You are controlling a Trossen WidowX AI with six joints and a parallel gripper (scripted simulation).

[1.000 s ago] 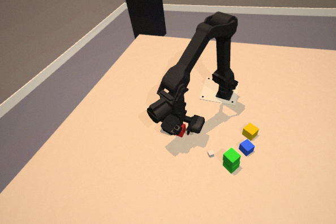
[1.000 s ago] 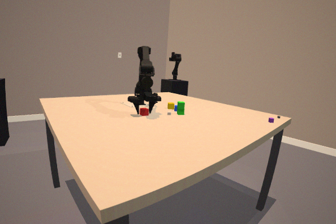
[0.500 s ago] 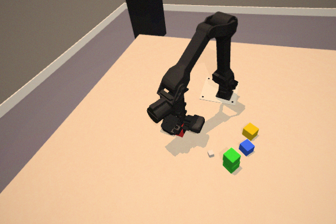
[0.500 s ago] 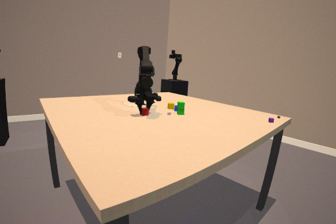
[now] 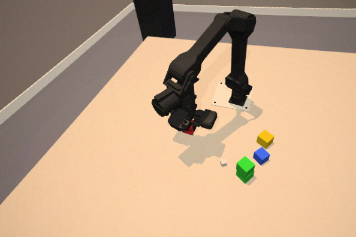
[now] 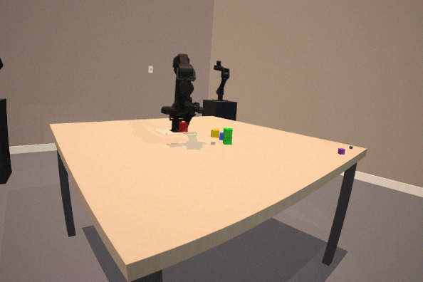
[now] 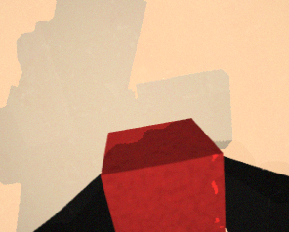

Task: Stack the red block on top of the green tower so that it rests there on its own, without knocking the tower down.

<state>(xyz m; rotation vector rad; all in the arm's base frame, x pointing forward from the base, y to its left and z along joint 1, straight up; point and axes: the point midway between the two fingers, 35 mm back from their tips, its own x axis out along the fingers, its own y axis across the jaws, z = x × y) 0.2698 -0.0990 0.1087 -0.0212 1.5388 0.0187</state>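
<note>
The red block [image 5: 189, 130] [image 6: 183, 127] [image 7: 166, 192] is held between the fingers, above the table top. My gripper [image 5: 190, 128] [image 6: 182, 128] [image 7: 157, 169] is shut on it, with a black finger against each side in the wrist view. The green tower [image 5: 245, 170] [image 6: 228, 136] is two green blocks, one on the other, and stands upright. In the top view it is to the right of the gripper and nearer the camera. The tower is not in the wrist view. The fingers partly hide the red block in the top view.
A blue block [image 5: 261, 156] [image 6: 221, 136] lies close behind the tower, and a yellow block [image 5: 265, 139] [image 6: 215, 133] beyond it. A tiny pale cube [image 5: 223, 162] [image 6: 213, 143] lies between gripper and tower. A purple cube [image 6: 341, 151] and a tiny dark cube [image 6: 351, 147] lie near a far corner.
</note>
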